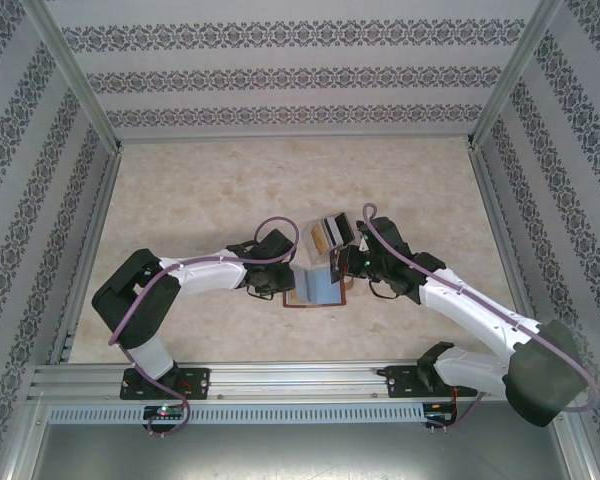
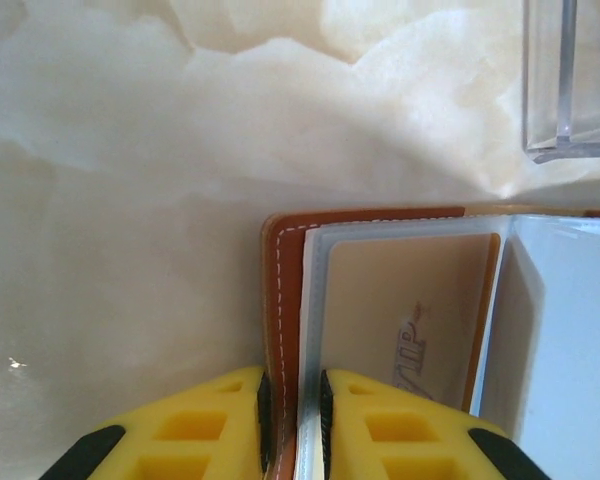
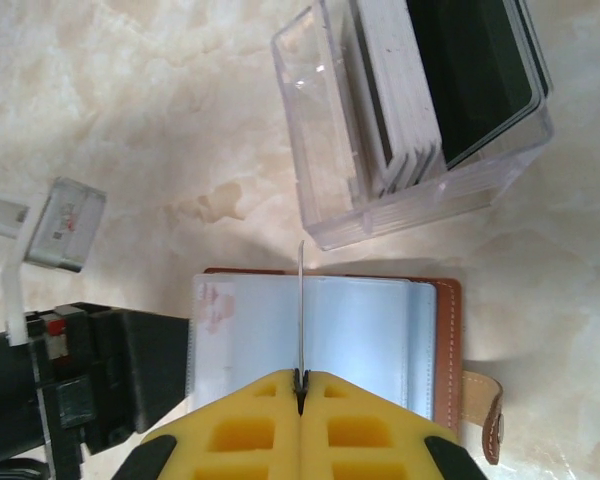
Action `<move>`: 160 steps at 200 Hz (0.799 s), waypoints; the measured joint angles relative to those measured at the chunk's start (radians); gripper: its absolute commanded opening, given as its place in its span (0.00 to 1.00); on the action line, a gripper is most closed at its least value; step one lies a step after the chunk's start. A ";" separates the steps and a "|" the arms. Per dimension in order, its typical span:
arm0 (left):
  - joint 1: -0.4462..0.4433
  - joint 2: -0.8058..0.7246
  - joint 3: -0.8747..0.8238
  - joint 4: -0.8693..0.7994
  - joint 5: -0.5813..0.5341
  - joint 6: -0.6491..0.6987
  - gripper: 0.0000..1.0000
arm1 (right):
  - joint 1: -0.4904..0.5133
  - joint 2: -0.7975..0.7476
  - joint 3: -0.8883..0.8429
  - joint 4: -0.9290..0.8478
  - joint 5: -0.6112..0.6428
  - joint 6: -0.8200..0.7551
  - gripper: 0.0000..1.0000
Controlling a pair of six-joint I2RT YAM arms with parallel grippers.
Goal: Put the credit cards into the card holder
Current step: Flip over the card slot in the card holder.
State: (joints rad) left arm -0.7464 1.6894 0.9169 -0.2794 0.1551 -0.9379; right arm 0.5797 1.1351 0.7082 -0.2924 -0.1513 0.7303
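right wrist: right gripper (image 3: 300, 388) clamped on credit card (image 3: 301, 300), left gripper (image 2: 294, 400) partly open at card holder (image 3: 448, 320) cover; card may miss pocket.

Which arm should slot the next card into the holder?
Right. The right gripper pinches a card edge-on over the open card holder; the left gripper is partly open at its edge.

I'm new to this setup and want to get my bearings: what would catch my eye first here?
At the middle of the table, the right hand holds a thin credit card on edge over the open reddish-brown card holder, whose edge lies between the left hand's parted fingers. Just beyond stands a clear plastic case with more cards upright in it.
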 measured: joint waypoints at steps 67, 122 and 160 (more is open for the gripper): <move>-0.001 -0.054 -0.003 -0.062 -0.096 -0.002 0.28 | 0.062 0.095 0.003 0.090 -0.107 0.008 0.00; -0.006 -0.100 -0.010 -0.121 -0.167 -0.002 0.33 | 0.091 0.204 -0.055 0.195 -0.127 0.061 0.00; -0.014 -0.134 -0.083 -0.075 -0.156 -0.005 0.38 | 0.091 0.206 -0.103 0.257 -0.119 0.097 0.00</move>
State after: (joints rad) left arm -0.7601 1.5555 0.8337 -0.3546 -0.0010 -0.9432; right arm 0.6704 1.3415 0.6052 -0.0357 -0.2707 0.8272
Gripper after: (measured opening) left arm 0.373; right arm 0.048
